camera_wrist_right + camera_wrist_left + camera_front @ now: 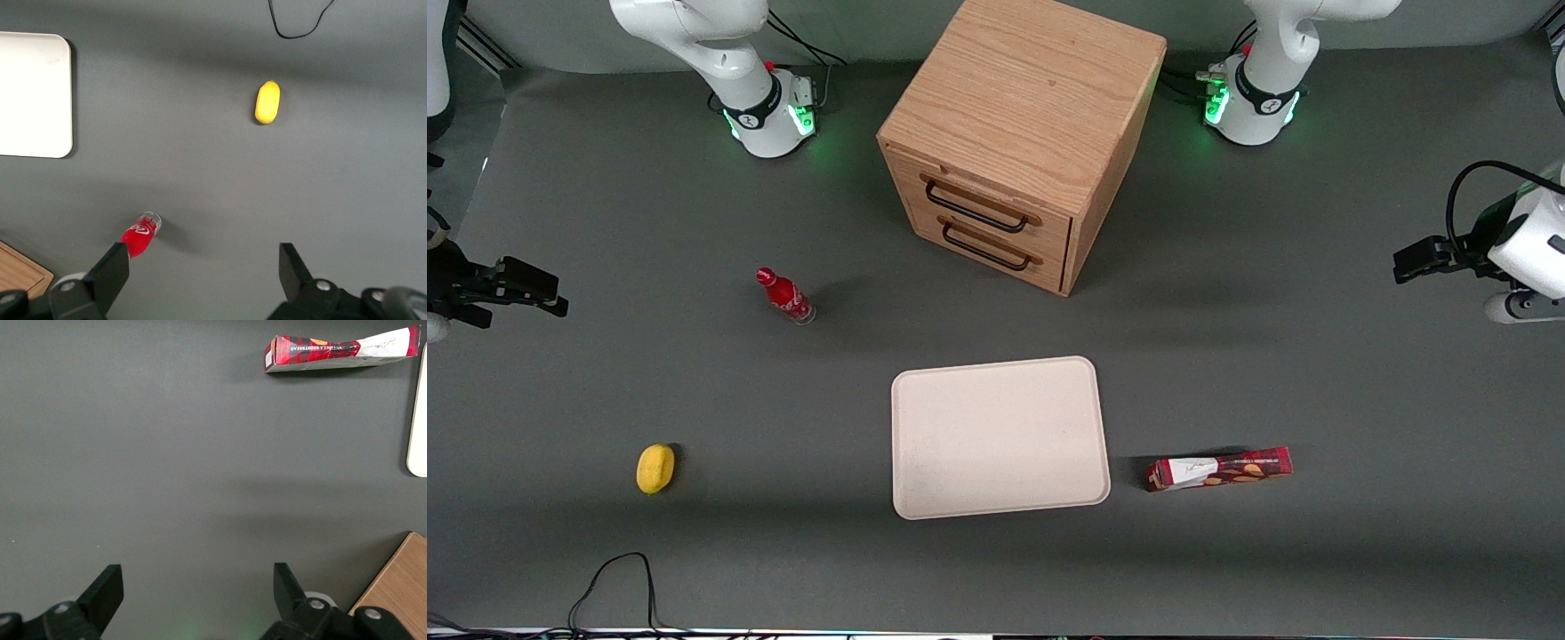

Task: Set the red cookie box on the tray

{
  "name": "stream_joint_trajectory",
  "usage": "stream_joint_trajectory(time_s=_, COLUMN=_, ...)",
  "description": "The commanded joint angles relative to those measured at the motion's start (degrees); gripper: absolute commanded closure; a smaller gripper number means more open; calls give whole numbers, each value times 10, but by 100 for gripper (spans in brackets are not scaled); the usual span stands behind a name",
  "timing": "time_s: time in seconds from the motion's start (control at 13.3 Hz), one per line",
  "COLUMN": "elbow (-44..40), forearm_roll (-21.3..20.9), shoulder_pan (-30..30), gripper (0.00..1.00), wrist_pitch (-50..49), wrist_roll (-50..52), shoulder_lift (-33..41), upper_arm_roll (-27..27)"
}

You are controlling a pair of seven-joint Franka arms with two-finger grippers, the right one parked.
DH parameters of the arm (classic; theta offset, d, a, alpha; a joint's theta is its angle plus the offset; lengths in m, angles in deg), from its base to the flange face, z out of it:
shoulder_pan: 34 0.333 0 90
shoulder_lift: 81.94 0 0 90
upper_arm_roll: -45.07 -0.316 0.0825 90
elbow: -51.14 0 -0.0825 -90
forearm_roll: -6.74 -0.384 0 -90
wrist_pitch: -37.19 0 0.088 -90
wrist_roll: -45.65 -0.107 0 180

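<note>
Red cookie box [1219, 468] lies flat on the table just beside the tray [996, 498], toward the working arm's end and not touching it; the left gripper [1416, 259] hovers well apart from it at that table edge, fingers [105, 590] spread wide on nothing. Judgement: reach is the step in hand, so the gripper should come down over the box's middle and close across the narrow width, long axis crosswise to the fingers, to avoid tipping. Tray holds nothing; wooden two-drawer cabinet [1014, 142] has both drawers shut, contents hidden
</note>
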Motion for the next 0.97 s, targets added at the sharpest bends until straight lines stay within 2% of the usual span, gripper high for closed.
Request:
stream_joint_trajectory(time_s=0.0, elbow=29, forearm_roll=-5, shoulder_pan=-10, gripper=0, wrist_pitch=22, wrist_roll=14, shoulder_lift=22, upper_arm_roll=-7)
stream_joint_trajectory(time_s=0.9, elbow=-5, forearm_roll=-2, shoulder_pan=-19, gripper=0, wrist_pitch=-11, wrist_roll=6, shoulder_lift=11, upper_arm_roll=-3)
